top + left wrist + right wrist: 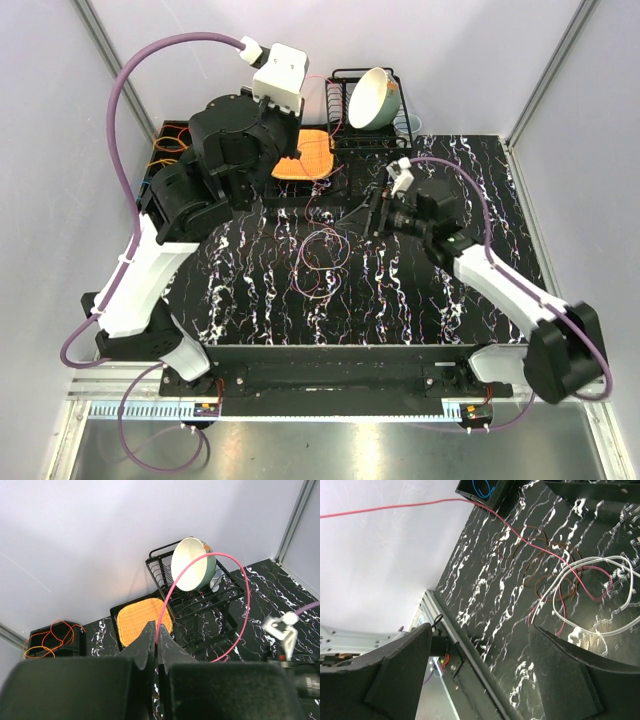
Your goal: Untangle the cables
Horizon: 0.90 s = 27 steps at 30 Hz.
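My left gripper [158, 630] is raised above the table and shut on a thin red cable [235, 575]. The cable arcs up in a wide loop in front of the bowl and drops back down. In the top view this gripper [283, 158] hangs over the orange mat. The rest of the cables [322, 262] lie tangled on the marbled table: brown loops [545, 565], a white cable [600, 580] and the red cable [520, 535] running slack into them. My right gripper [480, 630] is open and holds nothing, just right of the tangle [378, 212].
A black dish rack [345, 110] with a tilted cream bowl [372, 97] stands at the back. An orange woven mat [142, 620] lies beside it. A black box at the back left holds orange cables [50, 637]. Another black box holds a blue cable [482, 487].
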{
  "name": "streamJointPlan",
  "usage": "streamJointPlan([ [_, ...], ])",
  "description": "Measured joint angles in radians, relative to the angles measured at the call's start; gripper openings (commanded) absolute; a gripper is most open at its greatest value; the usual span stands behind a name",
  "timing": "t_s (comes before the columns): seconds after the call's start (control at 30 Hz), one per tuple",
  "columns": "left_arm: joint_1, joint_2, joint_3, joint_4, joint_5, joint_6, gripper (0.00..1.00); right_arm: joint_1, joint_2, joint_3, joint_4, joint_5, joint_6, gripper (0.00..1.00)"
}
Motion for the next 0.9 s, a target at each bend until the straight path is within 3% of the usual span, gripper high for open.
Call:
streamJointPlan([
  [0.4, 0.006, -0.018, -0.054, 0.033, 0.013, -0.013, 0.00, 0.139, 0.292, -0.001, 0.330, 0.166, -0.021, 0.74],
  [0.67, 0.035, -0.027, -0.093, 0.043, 0.009, -0.021, 0.00, 0.164, 0.409, 0.047, 0.388, 0.253, -0.036, 0.72],
  [0.9, 0.245, -0.043, -0.225, 0.020, 0.033, -0.068, 0.00, 0.167, 0.317, 0.005, 0.310, 0.314, -0.066, 0.73],
])
